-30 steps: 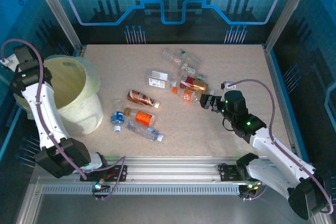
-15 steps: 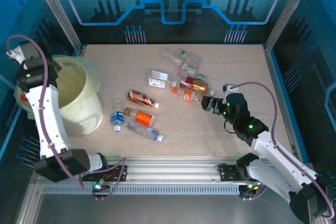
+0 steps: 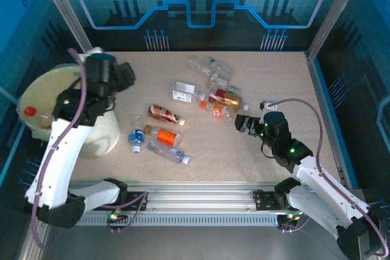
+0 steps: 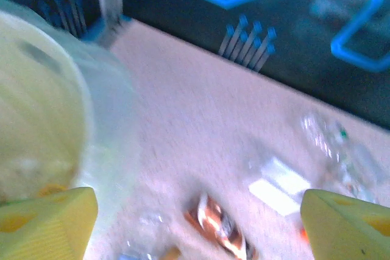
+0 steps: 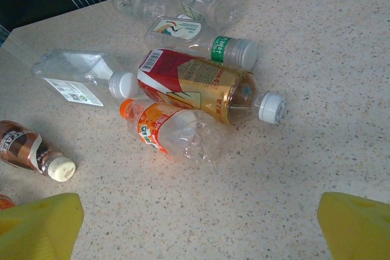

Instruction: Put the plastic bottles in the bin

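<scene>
Left gripper (image 4: 198,223) is spread wide, empty, up beside the bin (image 3: 105,131). The right gripper (image 5: 201,223), also wide and empty, sits near the red-label bottle (image 5: 195,83) on the worktop (image 5: 317,144).

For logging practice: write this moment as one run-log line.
left gripper: open, empty | right gripper: open, facing red-label bottle | bin: upright | plastic bottles: many on table

Glossy plastic on a matt, speckled table (image 5: 329,47).
Bottles (image 5: 194,84) are clear, shiny plastic; the bin (image 3: 103,132) at nine o'clock looks smooth, lined with thin translucent film.
</scene>
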You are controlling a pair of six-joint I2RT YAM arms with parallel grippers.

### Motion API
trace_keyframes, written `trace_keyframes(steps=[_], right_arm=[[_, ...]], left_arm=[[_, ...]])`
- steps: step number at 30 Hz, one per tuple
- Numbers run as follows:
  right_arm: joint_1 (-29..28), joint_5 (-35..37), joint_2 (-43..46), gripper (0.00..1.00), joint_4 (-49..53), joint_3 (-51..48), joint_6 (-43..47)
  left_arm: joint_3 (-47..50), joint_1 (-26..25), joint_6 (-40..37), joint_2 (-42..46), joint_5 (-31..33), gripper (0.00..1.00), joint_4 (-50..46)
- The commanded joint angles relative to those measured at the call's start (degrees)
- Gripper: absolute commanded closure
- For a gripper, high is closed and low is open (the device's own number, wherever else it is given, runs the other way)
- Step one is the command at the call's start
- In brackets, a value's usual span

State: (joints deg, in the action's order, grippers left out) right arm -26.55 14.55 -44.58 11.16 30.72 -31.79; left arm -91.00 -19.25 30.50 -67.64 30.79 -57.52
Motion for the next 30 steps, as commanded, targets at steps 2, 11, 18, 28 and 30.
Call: trace_keyframes(steps=[2, 11, 18, 28, 30], right_arm=[[0.9, 1.4, 0.7, 0.0, 0.5, -0.6, -0.9], [1.0, 1.8, 0.7, 0.0, 0.7, -0.7, -1.0], [1.0, 1.6, 0.8, 0.0, 1.8, -0.8, -1.5], [1.0, 1.4, 1.4, 0.0, 2.2, -1.0, -1.4], [1.0, 1.6, 1.6, 0.0, 2.3, -1.1, -1.4]], left_arm=[[4.1, -8.3, 5.5, -4.3, 1.4, 0.08, -5.8], [17.1, -9.5, 6.5, -11.1, -7.4, 0.01, -5.2], [27.3, 0.7, -0.2, -14.2, -18.1, 0.01, 3.0], [29.7, 10.7, -4.7, -18.7, -17.6, 0.09, 8.4], [30.2, 12.0, -5.2, -19.3, -18.2, 0.13, 9.4]])
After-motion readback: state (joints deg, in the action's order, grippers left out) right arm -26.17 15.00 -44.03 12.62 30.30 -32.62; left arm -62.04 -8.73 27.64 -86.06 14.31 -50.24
